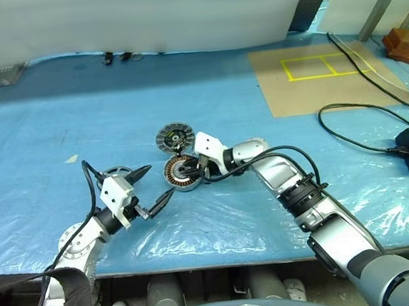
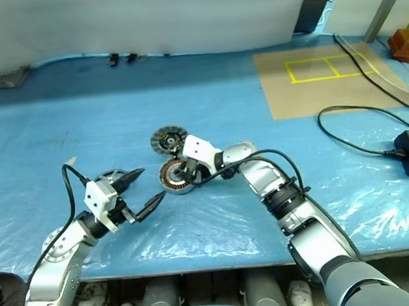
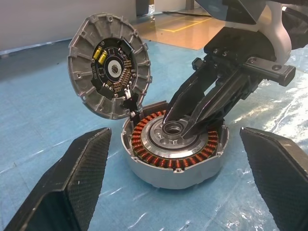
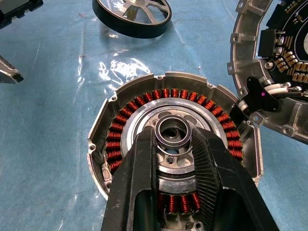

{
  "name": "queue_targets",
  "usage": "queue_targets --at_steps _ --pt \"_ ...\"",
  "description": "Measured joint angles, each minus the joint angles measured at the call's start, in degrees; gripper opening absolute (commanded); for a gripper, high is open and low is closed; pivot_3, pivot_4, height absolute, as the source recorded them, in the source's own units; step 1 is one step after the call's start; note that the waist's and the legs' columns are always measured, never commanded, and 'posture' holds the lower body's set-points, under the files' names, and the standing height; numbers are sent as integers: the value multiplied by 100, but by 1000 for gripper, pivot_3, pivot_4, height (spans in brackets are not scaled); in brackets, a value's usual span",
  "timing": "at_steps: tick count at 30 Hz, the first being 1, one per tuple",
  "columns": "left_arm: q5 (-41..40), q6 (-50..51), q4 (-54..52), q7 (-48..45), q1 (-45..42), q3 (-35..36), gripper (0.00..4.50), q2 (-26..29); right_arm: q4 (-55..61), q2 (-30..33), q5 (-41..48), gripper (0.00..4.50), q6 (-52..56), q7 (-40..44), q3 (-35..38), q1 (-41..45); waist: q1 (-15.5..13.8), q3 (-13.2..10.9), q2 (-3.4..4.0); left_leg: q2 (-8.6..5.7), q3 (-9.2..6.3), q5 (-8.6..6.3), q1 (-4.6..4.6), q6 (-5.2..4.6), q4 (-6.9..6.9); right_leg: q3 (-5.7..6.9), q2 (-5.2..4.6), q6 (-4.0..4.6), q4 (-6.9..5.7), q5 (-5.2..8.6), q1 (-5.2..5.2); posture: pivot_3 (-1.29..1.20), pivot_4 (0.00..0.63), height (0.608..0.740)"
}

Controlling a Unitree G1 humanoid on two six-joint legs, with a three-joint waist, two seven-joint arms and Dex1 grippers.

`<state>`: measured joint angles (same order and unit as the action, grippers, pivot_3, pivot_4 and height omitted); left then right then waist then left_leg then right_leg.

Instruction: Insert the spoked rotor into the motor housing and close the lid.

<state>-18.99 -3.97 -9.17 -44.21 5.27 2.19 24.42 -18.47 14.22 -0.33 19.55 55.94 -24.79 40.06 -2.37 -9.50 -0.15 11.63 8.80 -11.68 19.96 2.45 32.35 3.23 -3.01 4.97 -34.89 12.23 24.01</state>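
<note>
A: Right wrist view first. My right end effector (image 4: 174, 144) has its two fingers drawn in narrow around the small centre hub of the motor housing (image 4: 134, 108), pinching it, ring of copper windings all round.

B: And the lid?

A: The lid (image 3: 109, 72) stands open, hinged at the housing's edge, circuit side showing, in the upper left of the left wrist frame.

B: Where does the housing sit from the head camera?

A: Middle of the left eye frame, on the blue plastic sheet (image 1: 208, 117) over the counter.

B: The spoked rotor?

A: The spoked rotor (image 4: 132, 17) lies flat on the sheet, apart from the housing, at the top of the right wrist frame.

B: Left side?

A: My left end effector (image 1: 154, 186) is spread wide, holding nothing, at the lower left beside the housing.
</note>
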Motion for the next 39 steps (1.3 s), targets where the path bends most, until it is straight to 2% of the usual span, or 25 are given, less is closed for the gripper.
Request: queue_targets --at_steps 4,6,9,15,39 --pt "4 0 1 0 0 -11 4500 0 -27 -19 27 2667 -22 -53 81 -24 0 0 0 0 0 0 1 0 0 0 0 0 0 0 0 0 150 740" --pt "5 0 4 -2 -2 -12 4500 1 -58 -171 177 2667 117 -101 236 -75 1 0 0 1 0 0 2 0 -1 0 0 0 1 0 1 0 150 740" --pt "6 1 13 -8 -30 -13 4500 1 -62 -325 425 2101 384 -119 452 -113 1 0 0 1 -1 0 2 0 -1 0 0 1 1 0 6 0 150 740" --pt "9 1 69 -31 -76 -25 4500 1 -57 -348 504 19 491 -134 548 -179 1 0 0 1 -1 0 2 0 -2 0 0 1 3 0 8 0 150 740" --pt "12 0 154 -28 -117 -50 4500 -1 76 -478 250 19 312 -365 200 -293 1 0 0 0 -1 0 0 1 -2 0 0 0 2 0 0 0 150 740"
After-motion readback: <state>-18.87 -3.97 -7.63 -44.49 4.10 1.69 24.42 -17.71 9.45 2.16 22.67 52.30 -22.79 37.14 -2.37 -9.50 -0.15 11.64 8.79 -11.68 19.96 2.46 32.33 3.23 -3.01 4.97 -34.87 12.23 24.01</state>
